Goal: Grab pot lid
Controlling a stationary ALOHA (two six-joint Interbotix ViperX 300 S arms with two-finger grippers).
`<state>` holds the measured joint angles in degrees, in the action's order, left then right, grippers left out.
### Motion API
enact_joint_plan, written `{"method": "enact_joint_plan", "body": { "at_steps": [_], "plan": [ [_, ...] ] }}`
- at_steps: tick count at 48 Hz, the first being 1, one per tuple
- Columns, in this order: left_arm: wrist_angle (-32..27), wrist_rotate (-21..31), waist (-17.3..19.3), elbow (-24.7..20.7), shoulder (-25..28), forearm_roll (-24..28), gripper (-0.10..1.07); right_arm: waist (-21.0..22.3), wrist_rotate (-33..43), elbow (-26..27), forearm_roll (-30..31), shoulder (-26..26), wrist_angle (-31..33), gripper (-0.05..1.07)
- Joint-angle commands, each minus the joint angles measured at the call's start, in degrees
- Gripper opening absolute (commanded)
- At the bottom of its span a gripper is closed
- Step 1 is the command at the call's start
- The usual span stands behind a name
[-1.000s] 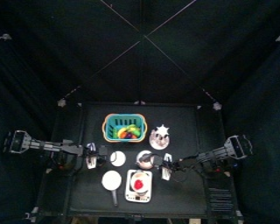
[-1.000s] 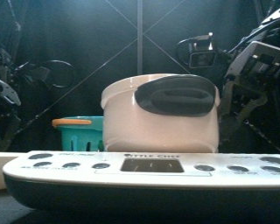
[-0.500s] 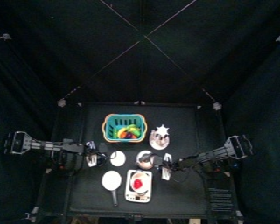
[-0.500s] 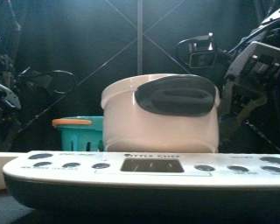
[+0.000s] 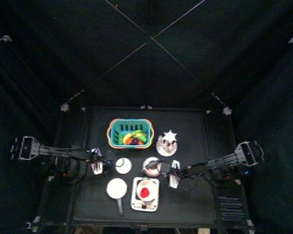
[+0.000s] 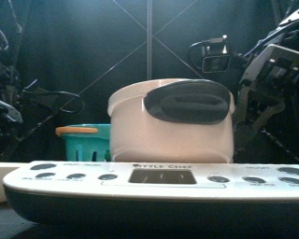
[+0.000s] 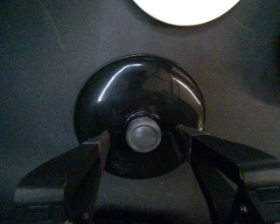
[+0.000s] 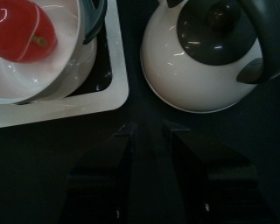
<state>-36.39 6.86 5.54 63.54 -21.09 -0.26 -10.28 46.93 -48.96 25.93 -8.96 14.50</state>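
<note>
The pot lid (image 7: 122, 87) is a glossy black dome with a round knob (image 7: 143, 133); it lies flat on the black table in the left wrist view. My left gripper (image 7: 149, 143) is open, low over the lid, with one jaw on each side of the knob and not closed on it. In the top view the left gripper (image 5: 98, 166) is at the table's left, and the lid cannot be made out against the table. My right gripper (image 8: 145, 129) rests with jaws close together and holds nothing. It is beside the white pot (image 8: 206, 52).
A white disc (image 5: 122, 165) lies just right of the left gripper. The white pot with a dark lid (image 6: 171, 117) stands mid-table. A toy stove (image 5: 144, 194) with a red fruit in a pot, a white frying pan, a green basket (image 5: 132, 135) and a silvery piece (image 5: 170, 142) surround it.
The left arm has shifted a little toward the table's middle and sunk lower in the front view. The right arm has not moved.
</note>
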Motion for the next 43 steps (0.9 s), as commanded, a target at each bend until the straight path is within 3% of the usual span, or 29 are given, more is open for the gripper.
{"method": "enact_joint_plan", "body": {
  "at_steps": [1, 15, 31, 43],
  "plan": [
    [0.0, 0.09, 0.18, -0.97, 0.18, -0.26, 0.91, 0.18, -0.09, 0.44, 0.0, -0.62, -0.26, 0.71],
    [0.09, 0.09, 0.7, -1.05, 0.18, -0.18, 0.74, 0.18, -0.09, 0.44, 0.0, -0.7, -0.35, 0.71],
    [3.43, 0.0, 0.44, -2.29, -2.2, -0.62, 0.72, 0.18, -0.09, 0.44, -0.18, -0.7, -0.26, 0.71],
    [3.16, 0.0, -1.14, -2.2, -8.09, -2.64, 0.72, 0.18, -0.18, 0.53, -0.09, -0.7, -0.26, 0.71]
  ]
}}
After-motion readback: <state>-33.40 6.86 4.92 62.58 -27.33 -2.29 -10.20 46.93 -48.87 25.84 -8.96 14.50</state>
